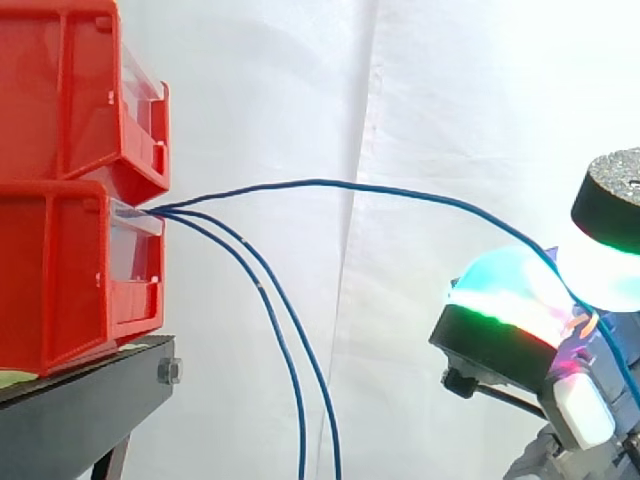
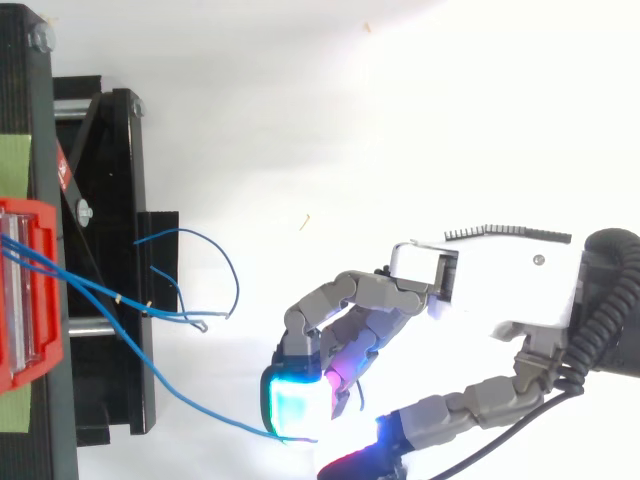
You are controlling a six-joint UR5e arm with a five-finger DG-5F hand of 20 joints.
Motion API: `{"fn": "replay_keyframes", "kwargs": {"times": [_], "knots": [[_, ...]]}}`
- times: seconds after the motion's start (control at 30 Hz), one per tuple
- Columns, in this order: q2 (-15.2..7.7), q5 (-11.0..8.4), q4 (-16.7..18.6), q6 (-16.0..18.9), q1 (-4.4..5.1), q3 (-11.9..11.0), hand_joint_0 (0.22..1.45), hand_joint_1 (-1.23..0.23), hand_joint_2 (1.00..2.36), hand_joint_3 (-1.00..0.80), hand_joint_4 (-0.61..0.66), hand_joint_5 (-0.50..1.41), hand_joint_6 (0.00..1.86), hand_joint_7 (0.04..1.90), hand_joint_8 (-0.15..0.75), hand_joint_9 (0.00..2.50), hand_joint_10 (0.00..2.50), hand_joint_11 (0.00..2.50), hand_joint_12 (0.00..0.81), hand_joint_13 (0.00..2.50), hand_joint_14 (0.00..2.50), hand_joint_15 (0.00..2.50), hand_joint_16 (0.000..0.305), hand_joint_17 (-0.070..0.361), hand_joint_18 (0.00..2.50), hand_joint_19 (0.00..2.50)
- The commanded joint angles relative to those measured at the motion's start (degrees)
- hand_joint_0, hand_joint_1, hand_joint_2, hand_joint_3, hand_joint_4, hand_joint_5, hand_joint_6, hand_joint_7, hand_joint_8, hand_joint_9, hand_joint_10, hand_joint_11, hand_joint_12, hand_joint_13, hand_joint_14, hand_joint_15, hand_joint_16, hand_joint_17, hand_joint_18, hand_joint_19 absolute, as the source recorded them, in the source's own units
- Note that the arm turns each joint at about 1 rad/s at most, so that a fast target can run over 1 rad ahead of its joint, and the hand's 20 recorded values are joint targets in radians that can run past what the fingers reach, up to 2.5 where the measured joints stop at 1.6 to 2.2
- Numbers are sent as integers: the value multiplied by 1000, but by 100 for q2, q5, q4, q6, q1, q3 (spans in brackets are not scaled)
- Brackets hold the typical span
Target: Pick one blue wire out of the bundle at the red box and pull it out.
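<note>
1. Backdrop: white curtain; red box at left;
2. At right, hand, fingers curled, pinches one blue wire arcing from the red box;
3. Judged light, limp, slippery; keep the pinch firm.

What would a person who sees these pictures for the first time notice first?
Probably the hand at the lower right in both views, whose glowing fingertips pinch one blue wire. That wire runs in a long arc from the lower of the stacked red bins at the left of the side view. Two other blue wires hang down from the same bin.
</note>
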State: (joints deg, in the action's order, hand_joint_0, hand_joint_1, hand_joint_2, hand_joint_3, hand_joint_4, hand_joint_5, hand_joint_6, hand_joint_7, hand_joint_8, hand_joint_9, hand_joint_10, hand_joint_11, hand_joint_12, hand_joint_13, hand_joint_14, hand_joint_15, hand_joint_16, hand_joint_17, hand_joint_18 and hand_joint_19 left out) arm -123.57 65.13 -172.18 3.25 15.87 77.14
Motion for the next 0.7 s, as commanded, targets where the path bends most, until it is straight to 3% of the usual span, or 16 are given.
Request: {"fn": "replay_keyframes", "kwargs": {"times": [0.0, 0.67], "knots": [[0, 0, 0, 0, -5, 2, 574, -977, 1136, 52, -151, -18, 864, 1067, 231, 1043, 15, 374, 419, 642, 14, 362, 72, 161, 458, 431], [0, 0, 0, 0, 4, 2, 574, -977, 1133, 54, -155, -18, 864, 1067, 230, 1043, 14, 370, 418, 641, 14, 363, 71, 161, 455, 432]]}}
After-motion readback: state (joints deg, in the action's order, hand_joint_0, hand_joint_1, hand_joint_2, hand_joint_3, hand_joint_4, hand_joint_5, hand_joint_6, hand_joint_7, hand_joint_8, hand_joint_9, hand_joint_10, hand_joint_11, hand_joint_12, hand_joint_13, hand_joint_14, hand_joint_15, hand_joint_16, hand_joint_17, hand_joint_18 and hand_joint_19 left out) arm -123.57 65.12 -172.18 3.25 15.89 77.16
